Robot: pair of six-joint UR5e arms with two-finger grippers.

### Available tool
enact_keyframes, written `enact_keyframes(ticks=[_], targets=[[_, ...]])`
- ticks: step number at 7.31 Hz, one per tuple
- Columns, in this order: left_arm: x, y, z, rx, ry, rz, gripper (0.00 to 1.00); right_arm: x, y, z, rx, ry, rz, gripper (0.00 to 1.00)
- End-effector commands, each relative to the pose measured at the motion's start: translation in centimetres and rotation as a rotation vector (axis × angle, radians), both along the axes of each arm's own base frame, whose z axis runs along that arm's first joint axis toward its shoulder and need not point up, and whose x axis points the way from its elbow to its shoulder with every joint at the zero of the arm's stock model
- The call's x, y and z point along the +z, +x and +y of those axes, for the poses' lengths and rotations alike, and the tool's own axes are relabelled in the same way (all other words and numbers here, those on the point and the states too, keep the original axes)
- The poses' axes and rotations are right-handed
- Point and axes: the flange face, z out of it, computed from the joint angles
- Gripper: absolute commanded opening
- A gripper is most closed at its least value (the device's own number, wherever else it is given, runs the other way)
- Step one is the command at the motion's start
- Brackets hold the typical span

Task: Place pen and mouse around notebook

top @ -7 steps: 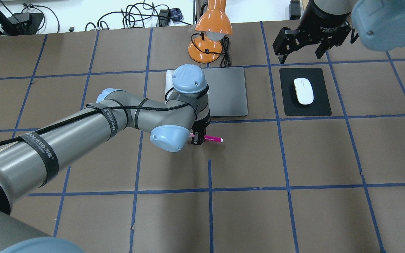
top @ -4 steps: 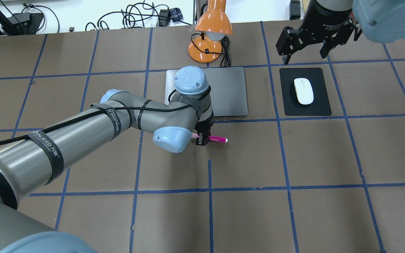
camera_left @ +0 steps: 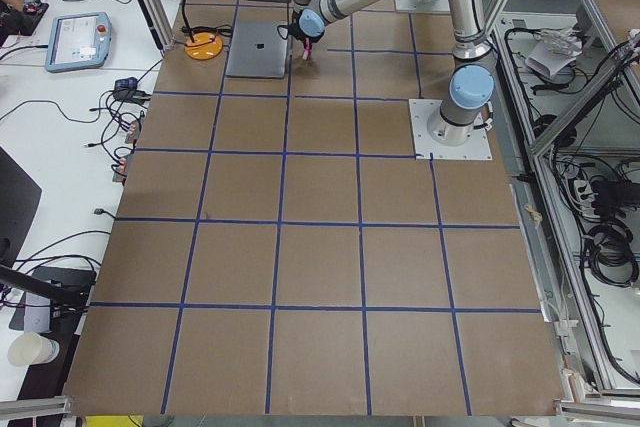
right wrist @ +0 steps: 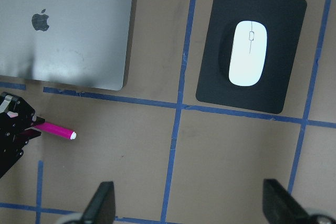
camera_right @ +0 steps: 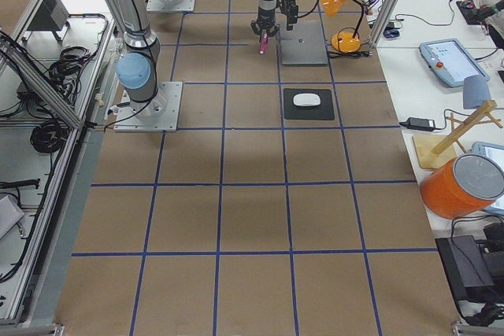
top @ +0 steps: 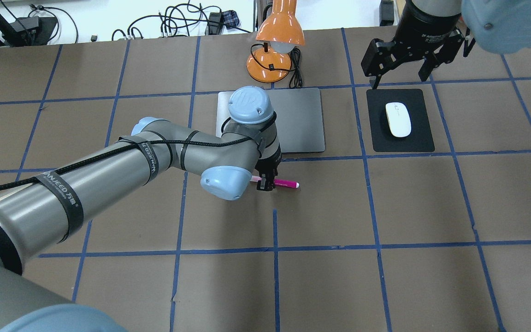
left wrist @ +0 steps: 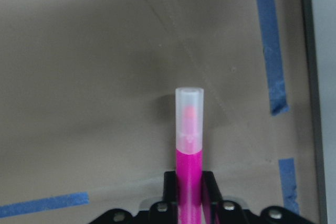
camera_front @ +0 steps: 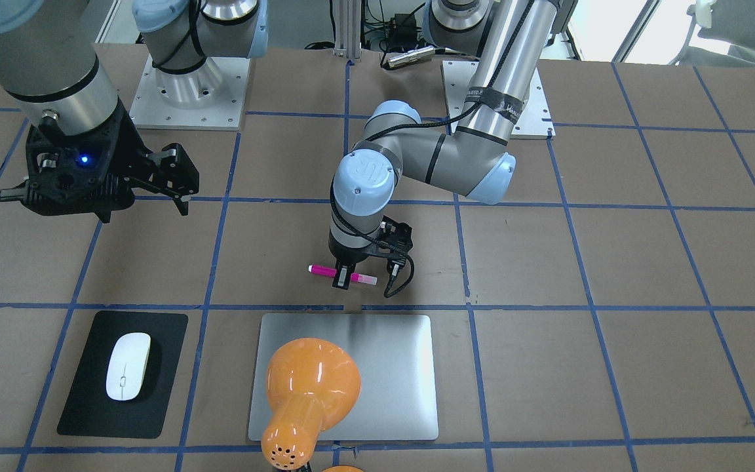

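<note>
My left gripper [top: 265, 184] is opening around the magenta pen [top: 286, 183], which is level and low over the table. It sits just off the near edge of the silver notebook [top: 298, 121]. In the left wrist view the pen's pale cap [left wrist: 189, 114] points away from the fingers. I cannot tell whether the pen touches the table. The white mouse [top: 398, 119] lies on a black mat [top: 420, 136] to the right of the notebook. My right gripper [top: 399, 79] hovers open beyond the mat's far edge, and its fingers [right wrist: 102, 205] are spread wide with nothing between them.
An orange desk lamp [top: 277, 32] stands behind the notebook, and its shade overhangs the notebook [camera_front: 390, 367] in the front-facing view. Its cord [top: 297, 69] lies beside the base. Blue tape lines grid the brown table [top: 385, 207].
My left gripper has shifted a little to the right with the pen still in it. The right gripper has drifted slightly right above the mat.
</note>
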Motion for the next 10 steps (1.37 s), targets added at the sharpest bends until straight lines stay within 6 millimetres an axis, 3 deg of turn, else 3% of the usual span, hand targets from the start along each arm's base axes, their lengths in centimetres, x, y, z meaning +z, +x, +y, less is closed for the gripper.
enact_keyframes(ticks=[1, 2, 3, 5, 6, 8, 10], targets=[[1.3, 0.5, -0.6, -0.224, -0.045, 0.010, 0.85, -0.2, -0.2, -0.1, -0.005, 0.005, 0.008, 1.00], [2.5, 3.1, -2.1, -0.373, -0.070, 0.015, 0.87, -0.3, -0.2, -0.2, -0.005, 0.008, 0.014, 1.00], [3.9, 5.6, -3.4, -0.409, -0.098, 0.020, 0.97, -0.4, -0.4, -0.4, -0.005, 0.009, 0.020, 1.00], [7.8, 9.0, -4.7, -0.634, -0.130, -0.001, 0.99, -0.2, -0.2, -0.3, -0.053, 0.004, 0.011, 1.00], [11.1, 12.3, -6.0, -0.781, -0.078, -0.069, 1.00, 0.1, 0.1, 0.0, -0.106, 0.001, -0.020, 1.00], [18.0, 16.7, -8.2, -1.054, -0.030, -0.090, 1.00, 0.0, 0.0, 0.1, -0.145, 0.004, -0.012, 1.00], [22.3, 20.2, -7.3, -1.176, -0.027, -0.069, 1.00, -0.1, 0.0, 0.1, -0.144, 0.018, -0.011, 1.00]])
